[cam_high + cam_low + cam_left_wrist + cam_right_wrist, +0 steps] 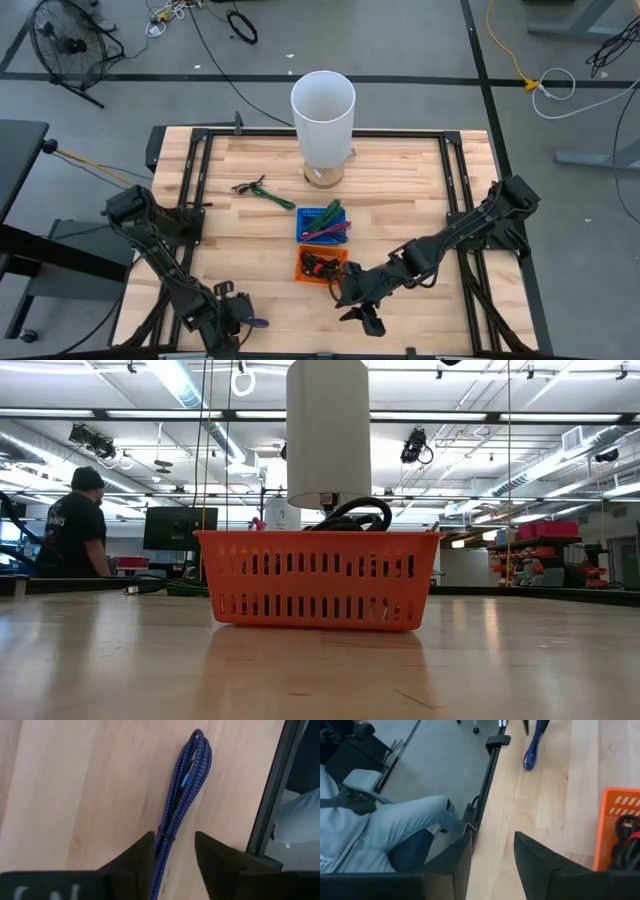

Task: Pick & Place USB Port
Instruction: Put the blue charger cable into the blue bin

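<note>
A blue braided USB cable (pixel 187 780), folded into a long bundle, lies flat on the wooden table near its near edge; it also shows in the high view (pixel 256 323) and the right wrist view (pixel 532 751). My left gripper (pixel 172 857) is open, low over the bundle's end, with one finger on each side of it. My right gripper (pixel 366 318) is open and empty, near the table's near edge, just in front of the orange basket (pixel 320 265). The orange basket (pixel 320 582) holds black cables. My left gripper's fingers stand astride the cable bundle near its tied end (pixel 164 837), coming from above and lying along the bundle. The bundle runs close against the inner side of one finger (pixel 142 855); I cannot tell whether they touch. The cable lies on the table.
A blue basket (pixel 323 225) with cables sits behind the orange one. A tall white cylinder (pixel 322 115) stands at the far middle. A green cable (pixel 262 192) lies left of centre. A seated person's legs (pixel 395 827) are just beyond the near edge's black rail (pixel 485 790).
</note>
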Robot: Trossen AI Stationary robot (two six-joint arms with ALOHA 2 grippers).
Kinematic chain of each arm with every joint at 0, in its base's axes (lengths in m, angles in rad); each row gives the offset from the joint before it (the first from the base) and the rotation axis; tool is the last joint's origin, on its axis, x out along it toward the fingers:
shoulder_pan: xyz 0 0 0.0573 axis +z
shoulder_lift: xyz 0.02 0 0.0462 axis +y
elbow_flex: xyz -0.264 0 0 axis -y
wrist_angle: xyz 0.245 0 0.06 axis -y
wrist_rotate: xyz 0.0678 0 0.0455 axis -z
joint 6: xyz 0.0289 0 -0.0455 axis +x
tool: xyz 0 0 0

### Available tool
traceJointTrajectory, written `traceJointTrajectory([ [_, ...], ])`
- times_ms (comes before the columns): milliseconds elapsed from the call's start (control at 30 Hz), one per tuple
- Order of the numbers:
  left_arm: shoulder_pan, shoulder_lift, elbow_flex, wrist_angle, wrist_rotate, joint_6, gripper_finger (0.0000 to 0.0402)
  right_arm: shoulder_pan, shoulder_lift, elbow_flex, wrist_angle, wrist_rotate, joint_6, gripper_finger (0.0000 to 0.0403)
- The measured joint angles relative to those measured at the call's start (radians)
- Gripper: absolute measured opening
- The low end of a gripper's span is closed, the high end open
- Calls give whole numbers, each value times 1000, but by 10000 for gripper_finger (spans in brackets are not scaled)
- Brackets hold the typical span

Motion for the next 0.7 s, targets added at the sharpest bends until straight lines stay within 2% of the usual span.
traceJointTrajectory([
  [200, -1, 0, -35, 18, 0, 14, 191, 0, 0, 0, -1, 3, -4, 146],
  [400, 0, 1, -81, 60, 9, 14, 192, 0, 0, 0, -1, 3, -4, 146],
  [533, 1, 24, -84, 57, 44, 18, 150, 0, 0, 0, -2, 7, -4, 146],
  [700, 4, 41, -83, 43, 60, 18, 28, 0, 0, 0, -2, 10, -8, 146],
])
